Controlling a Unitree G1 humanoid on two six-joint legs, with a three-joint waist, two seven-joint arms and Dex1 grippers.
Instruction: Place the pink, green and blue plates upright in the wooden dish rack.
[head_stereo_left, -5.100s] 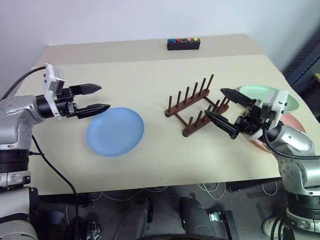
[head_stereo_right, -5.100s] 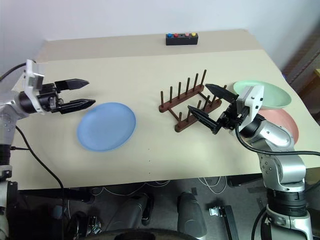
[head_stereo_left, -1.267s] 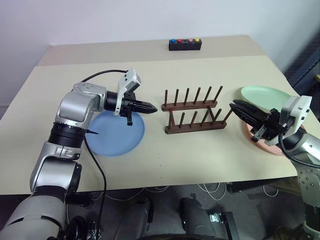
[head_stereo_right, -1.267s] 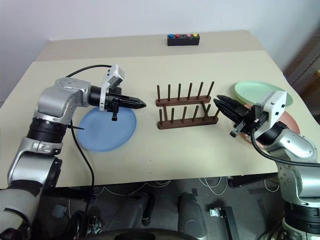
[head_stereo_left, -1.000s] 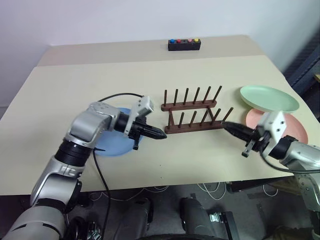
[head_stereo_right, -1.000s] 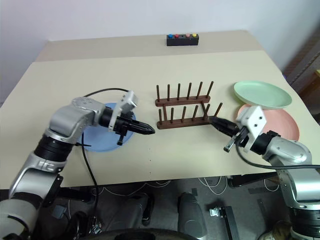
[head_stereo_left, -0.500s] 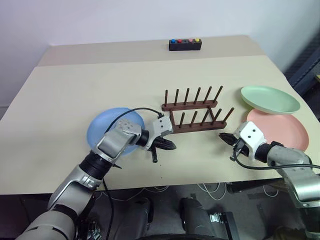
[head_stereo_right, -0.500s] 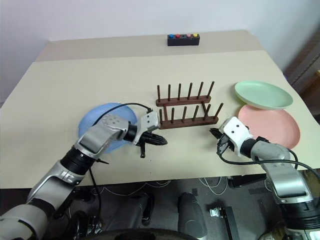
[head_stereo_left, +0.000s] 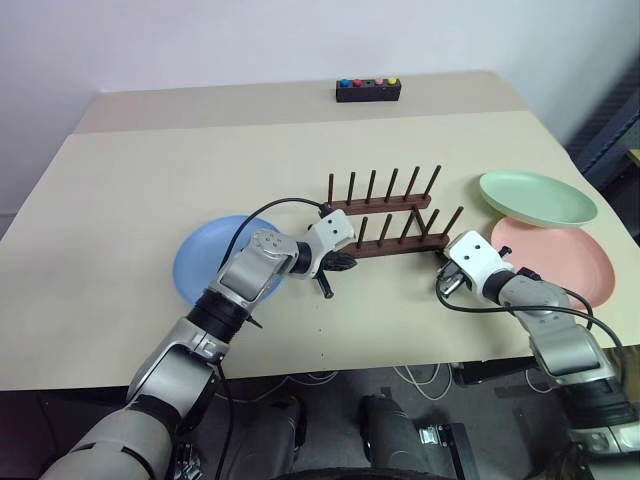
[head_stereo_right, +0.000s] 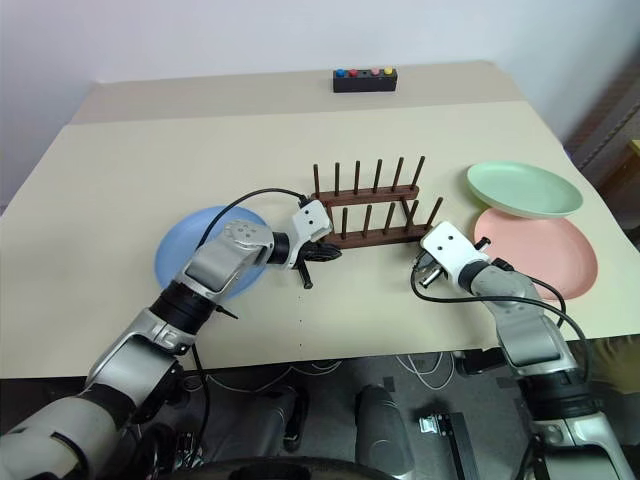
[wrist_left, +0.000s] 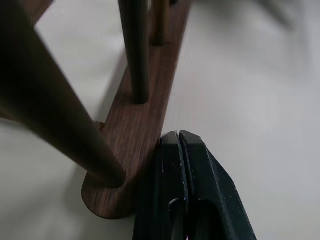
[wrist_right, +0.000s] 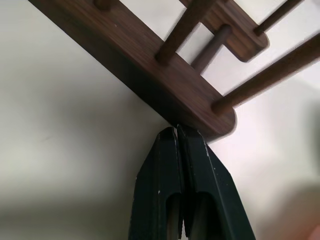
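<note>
Head view: both grippers, left (head_stereo_left: 340, 264) and right (wrist_right: 179, 134), pinched shut and empty, tips against opposite ends of the rack's (head_stereo_left: 385, 238) near rail, long axis crosswise between them, blue plate (head_stereo_left: 200, 265) nearest left arm, green (head_stereo_left: 537, 196) and pink (head_stereo_left: 565, 252) beside right.

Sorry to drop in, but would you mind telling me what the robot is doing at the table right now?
Both arms are at the wooden dish rack rather than at a plate. The left gripper and the right gripper, each shut, have their fingertips against opposite ends of the rack's near rail. The rack holds no plates: the blue plate lies flat to its left, and the green plate and pink plate sit to its right.
</note>
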